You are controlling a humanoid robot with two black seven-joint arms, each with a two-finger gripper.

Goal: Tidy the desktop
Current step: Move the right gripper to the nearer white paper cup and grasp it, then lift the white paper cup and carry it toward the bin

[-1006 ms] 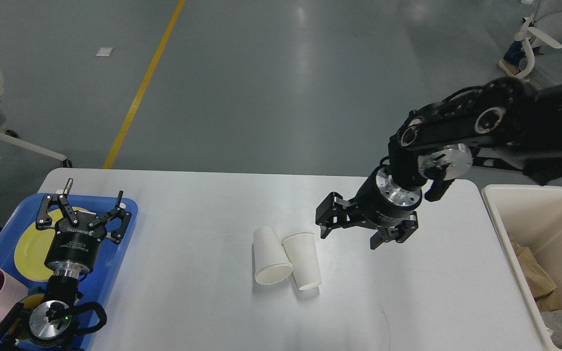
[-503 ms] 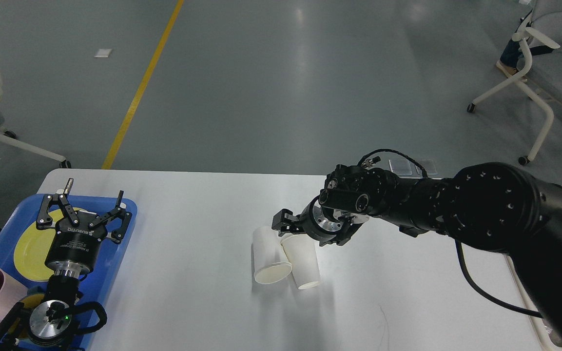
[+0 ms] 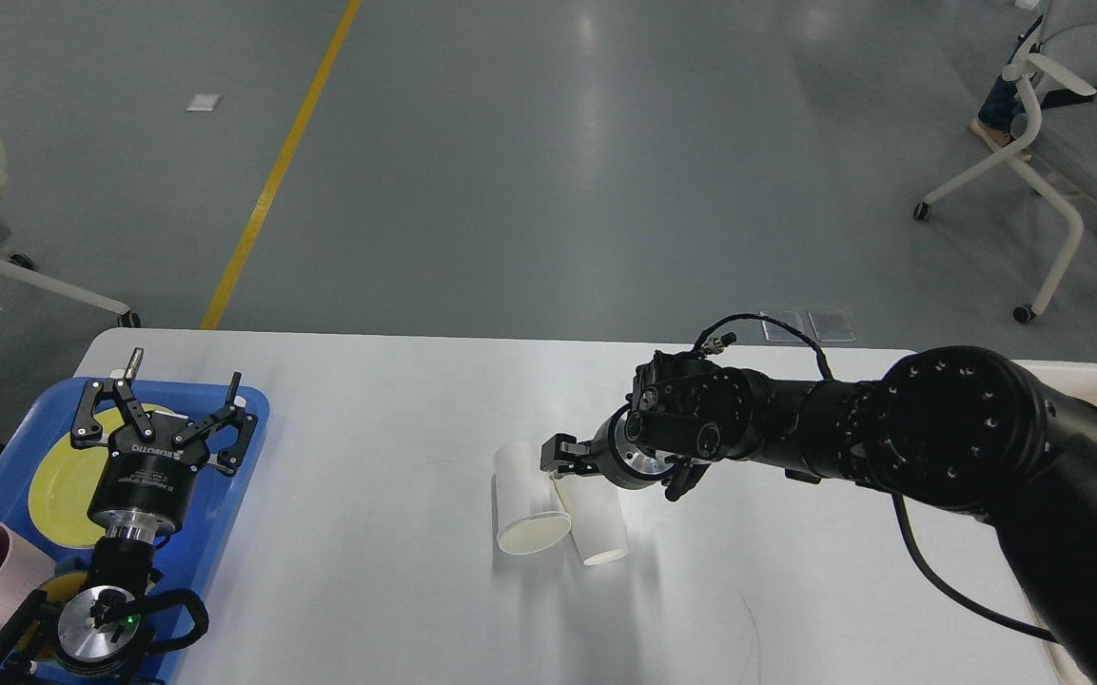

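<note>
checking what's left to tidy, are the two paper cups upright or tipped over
Tipped: both paper cups lie on their sides on the desktop, open mouths facing the camera.

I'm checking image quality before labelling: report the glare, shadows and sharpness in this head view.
Head view: sharp throughout, no motion blur on the right gripper. Overhead lights leave pale glare streaks on the grey floor and a soft sheen on the desktop. The two paper cups cast faint shadows. The right arm is dark, with little surface detail.

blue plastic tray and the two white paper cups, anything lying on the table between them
Nothing: in the head view, the white desktop is bare between the blue plastic tray and the two white paper cups.
</note>
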